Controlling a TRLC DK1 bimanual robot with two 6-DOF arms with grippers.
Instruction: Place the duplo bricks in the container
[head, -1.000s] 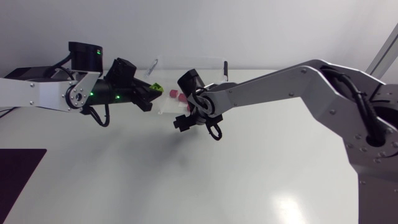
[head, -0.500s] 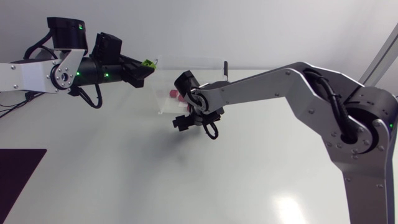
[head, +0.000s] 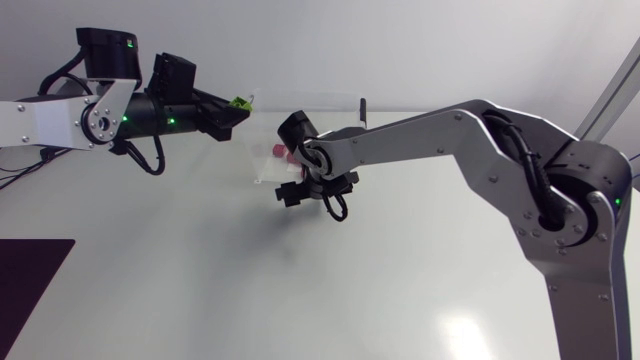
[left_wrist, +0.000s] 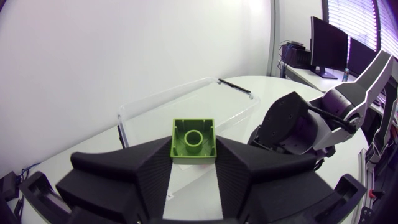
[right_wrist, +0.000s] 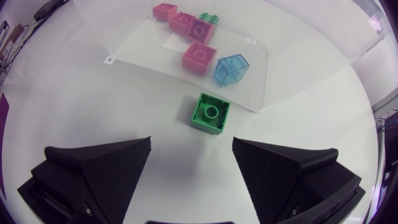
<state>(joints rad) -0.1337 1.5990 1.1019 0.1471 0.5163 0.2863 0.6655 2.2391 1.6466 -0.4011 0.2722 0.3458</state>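
My left gripper (head: 232, 110) hangs up left of the clear container (head: 330, 104), shut on a lime green brick (head: 239, 102). In the left wrist view that brick (left_wrist: 193, 140) sits hollow side up between both fingers, with the container (left_wrist: 155, 102) ahead. My right gripper (head: 298, 193) hovers open at the container's near side. In the right wrist view a darker green brick (right_wrist: 210, 113) lies on the table ahead of the open right gripper (right_wrist: 189, 168), just outside the container (right_wrist: 143, 43). Inside lie several pink bricks (right_wrist: 199, 57), a clear blue brick (right_wrist: 231, 68) and a small green one (right_wrist: 209, 18).
A dark mat (head: 30, 280) covers the table's near left corner. My right arm's wrist (left_wrist: 298, 127) stands close beside the container in the left wrist view.
My left arm has drawn back to the left and risen with the lime brick, then held still. The right gripper has shifted only slightly by the container.
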